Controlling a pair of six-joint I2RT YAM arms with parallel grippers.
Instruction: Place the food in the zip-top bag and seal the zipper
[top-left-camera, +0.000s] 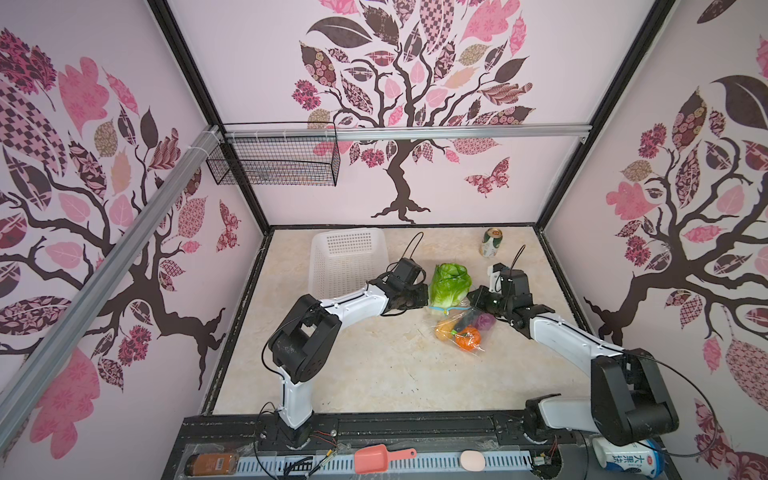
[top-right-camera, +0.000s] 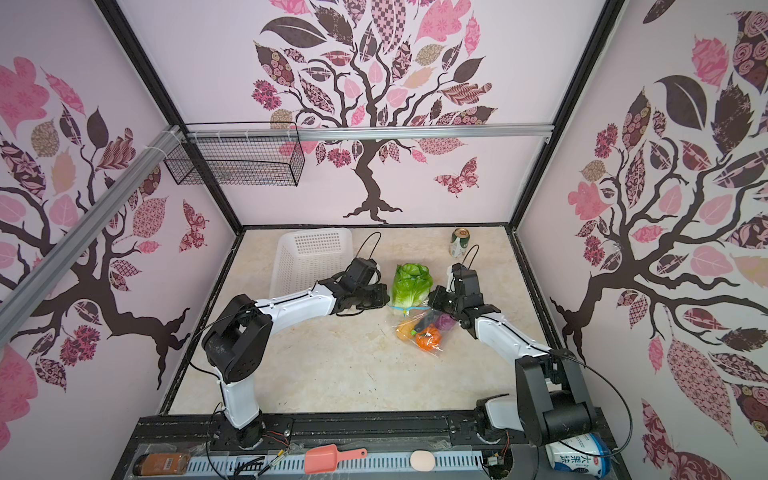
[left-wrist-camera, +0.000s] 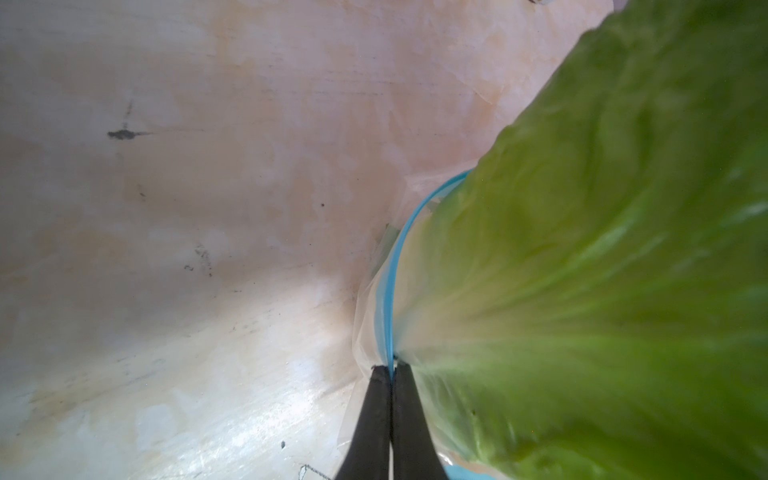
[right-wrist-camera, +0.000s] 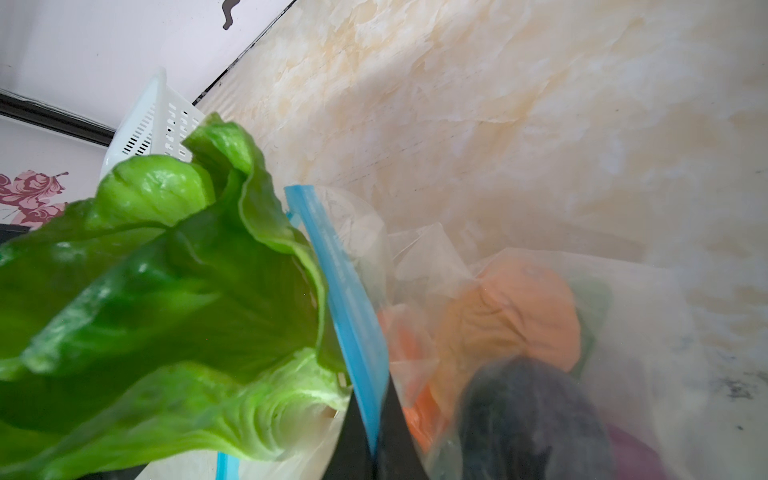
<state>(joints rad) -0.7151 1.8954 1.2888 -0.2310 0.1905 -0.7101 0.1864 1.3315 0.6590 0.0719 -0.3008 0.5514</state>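
1. Left wrist view: the left gripper has its black jaws pressed together on the thin light-blue plastic zipper strip, which arcs away ahead of the tips.
2. The leafy green-white toy napa cabbage lies just beside those jaws, with its pale base at the mouth.
3. The right gripper pinches the zipper strip too. The cabbage is on one side of its jaws, and the large clear plastic zip-top bag holds an orange toy pumpkin on the other.
4. Both pinches probably stretch the mouth so the cabbage slides in; sealing isn't begun.
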